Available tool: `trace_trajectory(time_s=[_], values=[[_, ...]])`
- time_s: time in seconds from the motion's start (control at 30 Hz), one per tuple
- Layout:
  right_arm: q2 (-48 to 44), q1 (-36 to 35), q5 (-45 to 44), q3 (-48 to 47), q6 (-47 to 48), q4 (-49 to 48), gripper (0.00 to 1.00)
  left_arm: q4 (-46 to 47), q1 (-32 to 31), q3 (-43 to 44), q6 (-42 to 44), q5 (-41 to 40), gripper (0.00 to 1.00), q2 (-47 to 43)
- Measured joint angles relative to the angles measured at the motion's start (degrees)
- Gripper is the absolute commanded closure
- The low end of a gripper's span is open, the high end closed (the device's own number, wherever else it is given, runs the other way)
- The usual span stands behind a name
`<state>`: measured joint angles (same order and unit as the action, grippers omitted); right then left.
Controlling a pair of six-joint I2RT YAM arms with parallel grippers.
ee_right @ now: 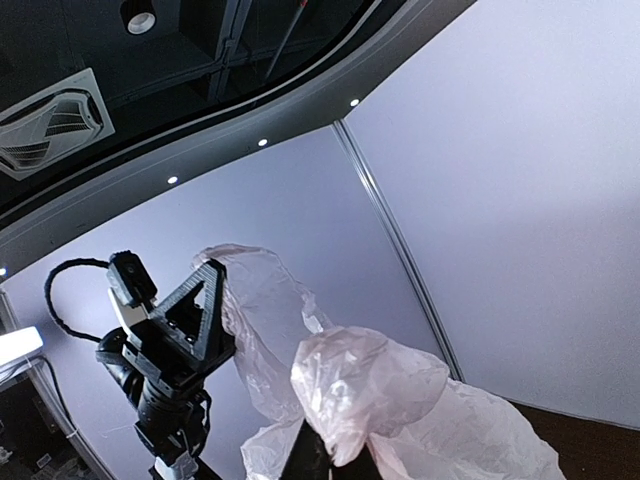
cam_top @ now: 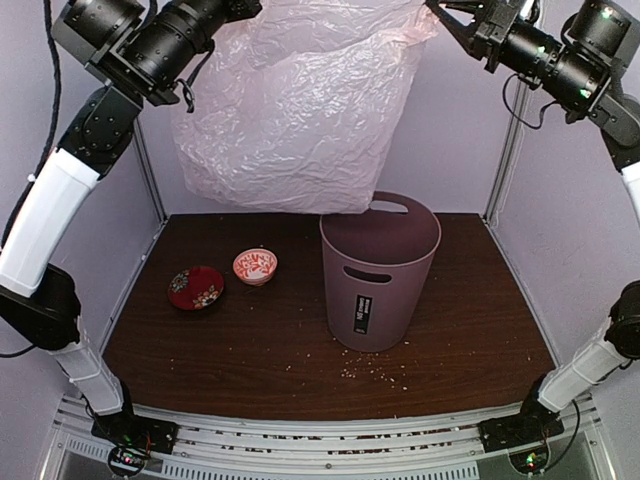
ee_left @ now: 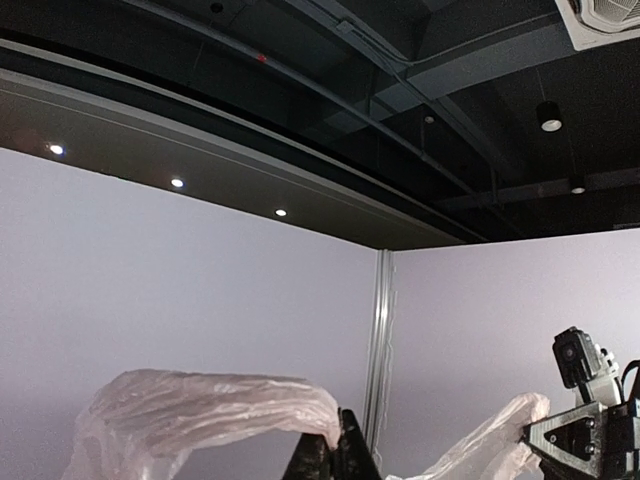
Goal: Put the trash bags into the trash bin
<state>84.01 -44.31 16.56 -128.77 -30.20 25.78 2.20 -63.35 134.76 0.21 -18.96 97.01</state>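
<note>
The trash bag (cam_top: 300,100) is a crinkly, translucent pale pink sheet held high between both arms, and its lower edge hangs just above the back rim of the trash bin. The trash bin (cam_top: 378,270) is mauve-brown with handle slots and a black label, and stands upright on the table. My left gripper (cam_top: 245,8) is shut on the bag's upper left edge, as the left wrist view (ee_left: 340,445) shows with the bag (ee_left: 200,410) draped left. My right gripper (cam_top: 440,14) is shut on the bag's upper right edge; in the right wrist view (ee_right: 335,458) the bag (ee_right: 370,395) bunches over the fingers.
A dark red bowl (cam_top: 196,288) and a red-and-white bowl (cam_top: 255,266) sit on the brown table (cam_top: 260,350) to the left of the bin. Crumbs lie near the table's front edge. Grey walls enclose the back and sides.
</note>
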Motion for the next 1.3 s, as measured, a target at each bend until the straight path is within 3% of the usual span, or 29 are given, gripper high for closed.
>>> trace_trajectory(time_s=[0.47, 0.67, 1.1, 1.3], values=[[-9.4, 0.0, -12.74, 2.4, 4.85, 1.36, 1.0, -0.35, -0.04, -0.63, -13.57, 8.02, 1.0, 9.2], [-9.46, 0.0, -13.2, 4.02, 5.62, 1.29, 1.0, -1.29, -0.09, -5.99, -14.21, 8.22, 1.0, 8.7], [-4.02, 0.0, -4.63, 12.04, 1.25, -1.36, 1.0, -2.73, 0.39, -30.56, -10.54, -5.18, 1.0, -4.26], [-0.7, 0.0, -0.9, 12.0, -1.79, -4.59, 0.97, -3.8, 5.31, -36.52, -9.73, -11.06, 1.0, -11.17]])
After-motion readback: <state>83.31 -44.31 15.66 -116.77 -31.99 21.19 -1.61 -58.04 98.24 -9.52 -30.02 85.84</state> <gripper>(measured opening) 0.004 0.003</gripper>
